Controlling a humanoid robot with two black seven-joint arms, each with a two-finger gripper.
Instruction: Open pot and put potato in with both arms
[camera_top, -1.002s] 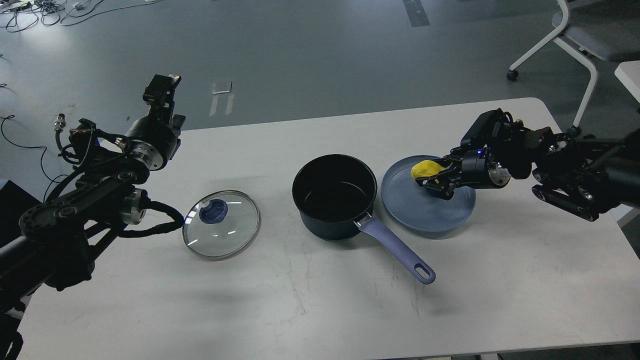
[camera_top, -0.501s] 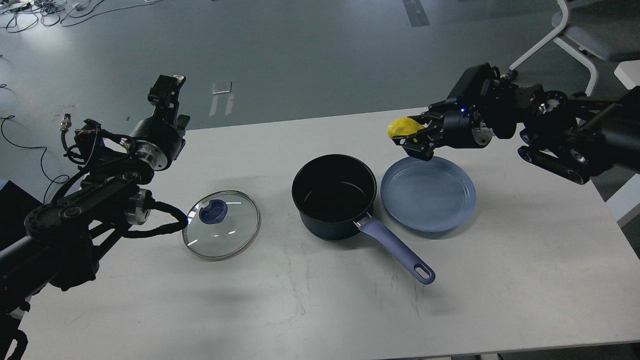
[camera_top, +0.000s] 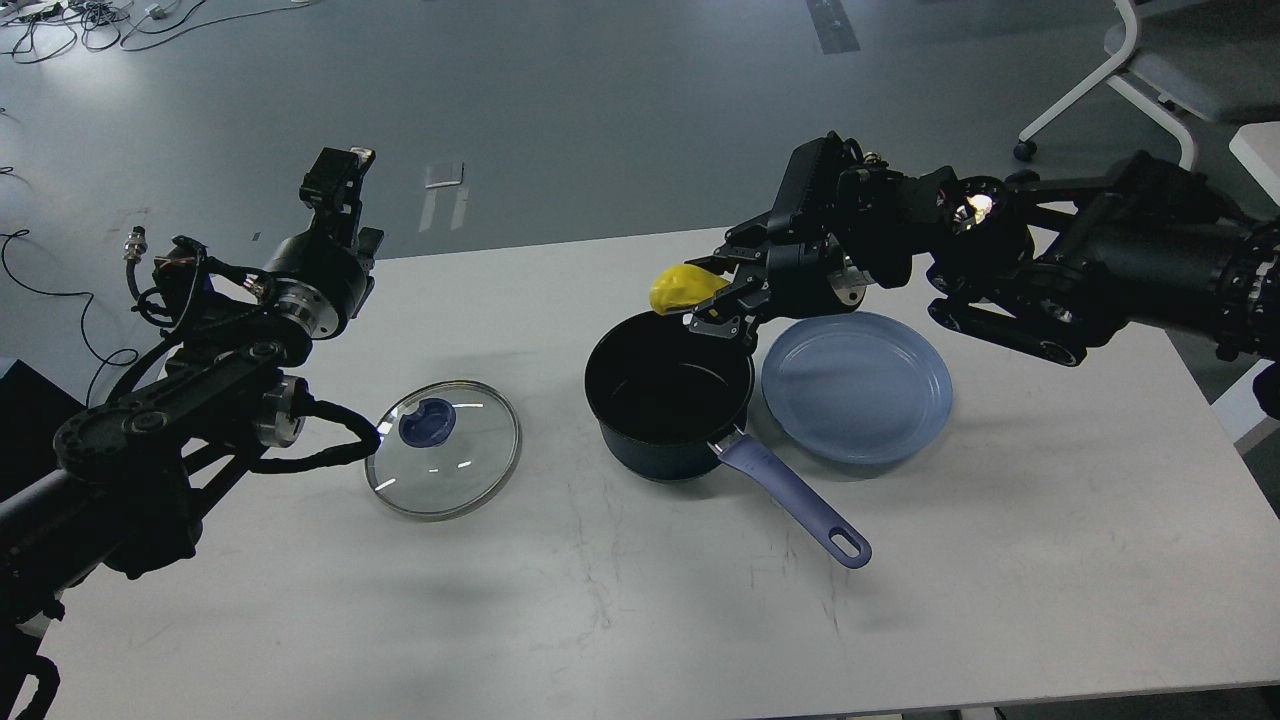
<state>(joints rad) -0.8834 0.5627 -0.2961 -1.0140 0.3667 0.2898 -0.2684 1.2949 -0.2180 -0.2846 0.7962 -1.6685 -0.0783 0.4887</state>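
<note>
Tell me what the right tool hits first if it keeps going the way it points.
The right tool, shut on the potato, points left above the pot's far rim; beyond it the way looks free, though depth is unclear.

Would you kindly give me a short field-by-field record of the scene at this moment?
pot: open, upright on table, nothing visible inside
lid: flat on table, left of pot
potato: held in air at pot's far rim
plate: bare, right of pot
right end effector: shut on potato
left end effector: raised, holding nothing
</note>
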